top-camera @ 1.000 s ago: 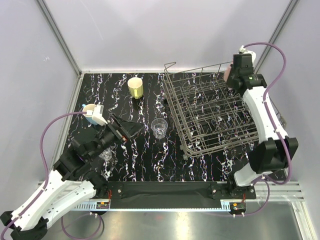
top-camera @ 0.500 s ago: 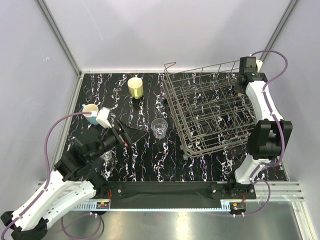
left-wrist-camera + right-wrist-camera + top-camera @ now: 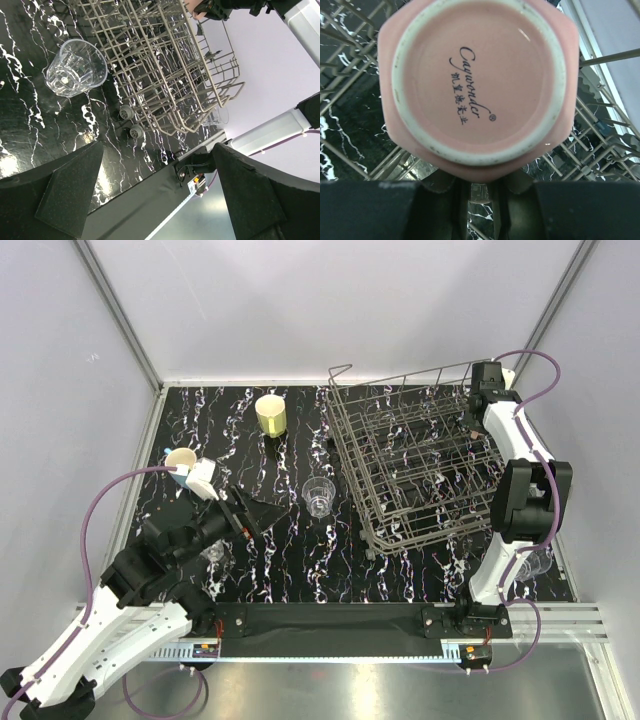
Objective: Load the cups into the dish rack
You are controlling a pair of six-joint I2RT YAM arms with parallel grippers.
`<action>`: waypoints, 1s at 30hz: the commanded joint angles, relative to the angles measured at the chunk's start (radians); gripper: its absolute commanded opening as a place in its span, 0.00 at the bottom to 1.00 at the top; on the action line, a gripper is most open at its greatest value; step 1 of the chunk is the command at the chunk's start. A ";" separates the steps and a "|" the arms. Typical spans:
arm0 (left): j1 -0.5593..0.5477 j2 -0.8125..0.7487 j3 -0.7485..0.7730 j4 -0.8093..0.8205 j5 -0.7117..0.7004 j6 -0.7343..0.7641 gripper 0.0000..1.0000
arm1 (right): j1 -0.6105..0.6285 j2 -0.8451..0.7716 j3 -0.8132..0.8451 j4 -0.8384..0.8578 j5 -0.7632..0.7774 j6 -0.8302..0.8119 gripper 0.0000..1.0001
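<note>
Top external view, items by size.

1 × black, white-veined marble-look surface (image 3: 300,575), carrying all the items below.

1 × large rectangular dish rack of thin grey wire (image 3: 430,455), on the right half of the surface.

2 × end effectors.
- Left end effector (image 3: 266,512): fingers spread fully apart, holding and touching nothing. It hangs over the surface near the middle clear glass.
- Right end effector (image 3: 477,200): clamped on the pink mug at the rack's far right corner.

3 × handled mugs.
- Pink hexagonal ceramic mug (image 3: 477,85): its printed base faces the wrist camera, with rack wires just behind it.
- Pale yellow mug (image 3: 270,415): upright on the surface, left of the rack.
- Light blue mug (image 3: 177,457): at the left edge, partly hidden.

3 × clear glasses.
- One (image 3: 318,496) just left of the rack.
- One (image 3: 536,562) by the right arm's base.
- One (image 3: 212,552) under the left arm, faint.
</note>
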 commanded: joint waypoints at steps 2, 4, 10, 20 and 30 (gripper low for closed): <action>0.003 0.010 0.035 0.015 -0.017 0.032 0.99 | -0.013 -0.002 0.008 0.126 0.054 0.003 0.00; 0.003 0.017 0.031 0.015 -0.012 0.036 0.99 | -0.015 0.010 0.001 0.134 0.037 0.001 0.00; 0.003 0.027 0.042 0.000 -0.010 0.047 0.99 | -0.015 0.067 0.010 0.123 0.013 0.009 0.00; 0.003 -0.016 0.082 -0.088 -0.069 0.058 0.99 | -0.015 0.101 0.045 0.022 -0.013 0.092 0.22; 0.003 -0.075 0.108 -0.171 -0.125 0.047 0.99 | -0.015 0.023 0.045 -0.053 -0.036 0.089 0.70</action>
